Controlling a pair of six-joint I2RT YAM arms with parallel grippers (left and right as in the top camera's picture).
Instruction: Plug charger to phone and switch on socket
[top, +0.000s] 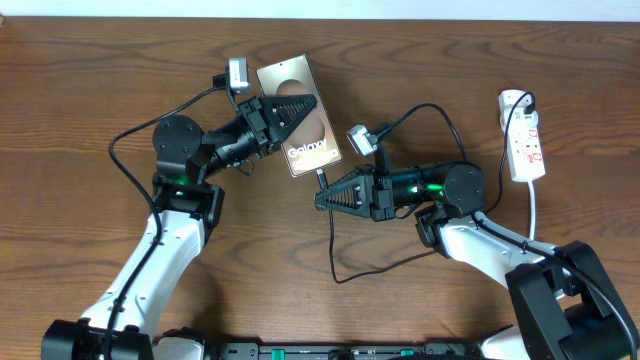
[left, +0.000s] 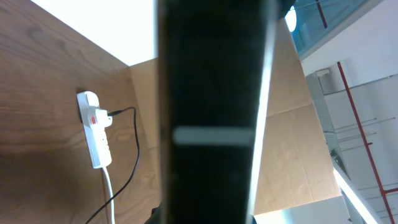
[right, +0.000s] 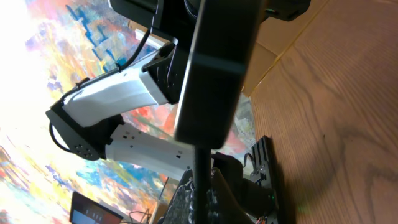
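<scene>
We see the left gripper (top: 310, 104) clamped on the phone (top: 310, 152), which sits toward the back edge of the bench (top: 90, 70), about midway along it. The right gripper (top: 320, 198) is closed on the plug end of the charger (top: 333, 240), just beside the phone's near short edge. We cannot tell if the tip touches. The socket (top: 524, 140) lies by the right edge, well apart. Bare wood shows at the back left corner.
</scene>
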